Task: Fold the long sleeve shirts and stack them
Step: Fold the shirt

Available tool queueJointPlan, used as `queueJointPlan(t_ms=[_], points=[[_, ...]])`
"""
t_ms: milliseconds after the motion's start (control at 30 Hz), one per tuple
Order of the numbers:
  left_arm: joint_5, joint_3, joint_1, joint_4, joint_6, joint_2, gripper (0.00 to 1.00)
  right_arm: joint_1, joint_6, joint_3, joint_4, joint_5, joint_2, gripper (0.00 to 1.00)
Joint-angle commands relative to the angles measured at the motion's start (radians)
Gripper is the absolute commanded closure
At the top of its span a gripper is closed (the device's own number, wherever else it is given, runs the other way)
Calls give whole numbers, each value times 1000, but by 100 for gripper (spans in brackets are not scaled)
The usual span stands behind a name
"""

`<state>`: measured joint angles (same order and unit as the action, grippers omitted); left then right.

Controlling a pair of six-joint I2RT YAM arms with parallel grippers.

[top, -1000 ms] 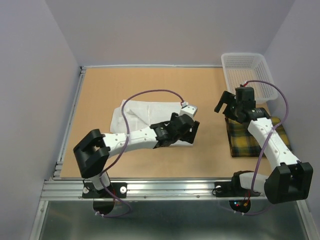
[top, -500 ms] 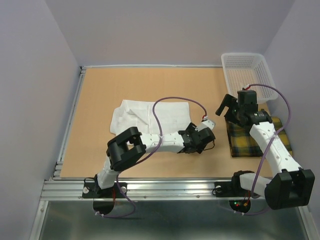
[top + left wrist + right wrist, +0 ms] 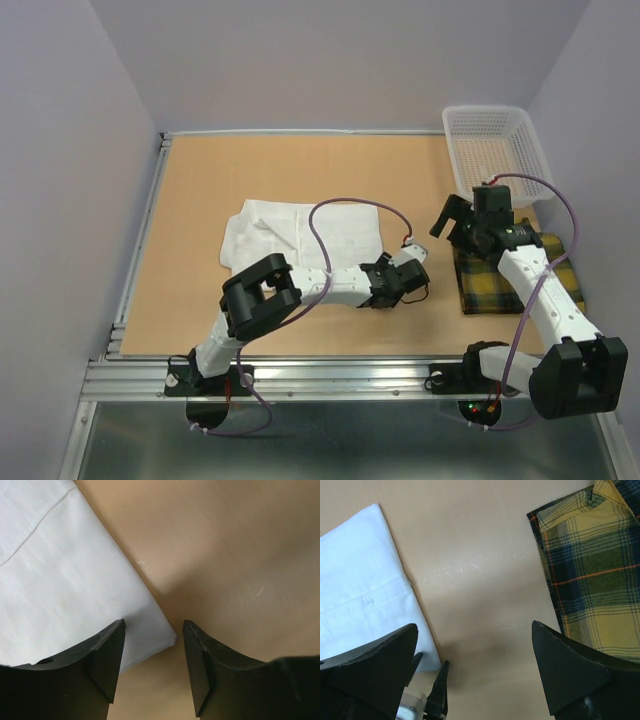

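Left gripper (image 3: 152, 630) – jaws standing apart, straddling corner of white shirt (image 3: 60, 580), one finger over cloth, other over bare table (image 3: 225, 555); nothing clamped. White shirt lying folded flat mid-table. Right gripper (image 3: 474, 625) hanging wide apart, empty, above bare wood between white shirt and plaid shirt (image 3: 590, 570) — plaid one lying folded at right edge, near basket (image 3: 495, 140). Step in hand, likely: taking hold of white shirt's corner. Next move calling for firm pinch there, then carrying onto plaid for stacking.
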<state>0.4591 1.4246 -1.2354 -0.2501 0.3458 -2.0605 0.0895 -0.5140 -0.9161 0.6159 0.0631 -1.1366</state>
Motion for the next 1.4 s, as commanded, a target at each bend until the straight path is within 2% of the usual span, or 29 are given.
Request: queueJointPlan(t_ms=[0, 133, 167, 233, 267, 367, 467, 567, 767, 933, 1167, 1267, 1367], points=[[30, 2, 4, 23, 12, -9, 48, -11, -6, 22, -8, -31, 11, 0], [32, -18, 17, 34, 24, -3, 62, -10, -1, 28, -8, -54, 12, 0], [33, -27, 20, 41, 25, 0, 69, -11, 2, 31, -13, -58, 9, 0], [32, -41, 31, 48, 27, 13, 77, -11, 6, 37, -22, -107, -3, 1], [32, -44, 34, 48, 28, 16, 77, -10, 6, 37, -25, -120, -8, 1], [26, -56, 42, 51, 27, 37, 90, -10, 2, 52, -53, -173, -25, 1], [4, -81, 45, 69, 32, 86, 93, -10, -14, 66, -113, -278, -63, 0], [-26, -105, 47, 83, 38, 149, 93, -10, -43, 82, -194, -455, -115, 0], [-62, -136, 53, 91, 61, 249, 93, -4, -133, 125, -404, -635, -264, 0], [-102, -144, 60, 100, 71, 299, 93, 27, -195, 123, -534, -704, -394, 0], [-125, -161, 62, 107, 75, 318, 93, 148, -238, 54, -657, -741, -600, 2], [-143, -162, 62, 114, 79, 321, 93, 184, -259, 34, -708, -749, -670, 7], [-165, -164, 62, 118, 87, 319, 92, 217, -265, 5, -731, -760, -730, 17]])
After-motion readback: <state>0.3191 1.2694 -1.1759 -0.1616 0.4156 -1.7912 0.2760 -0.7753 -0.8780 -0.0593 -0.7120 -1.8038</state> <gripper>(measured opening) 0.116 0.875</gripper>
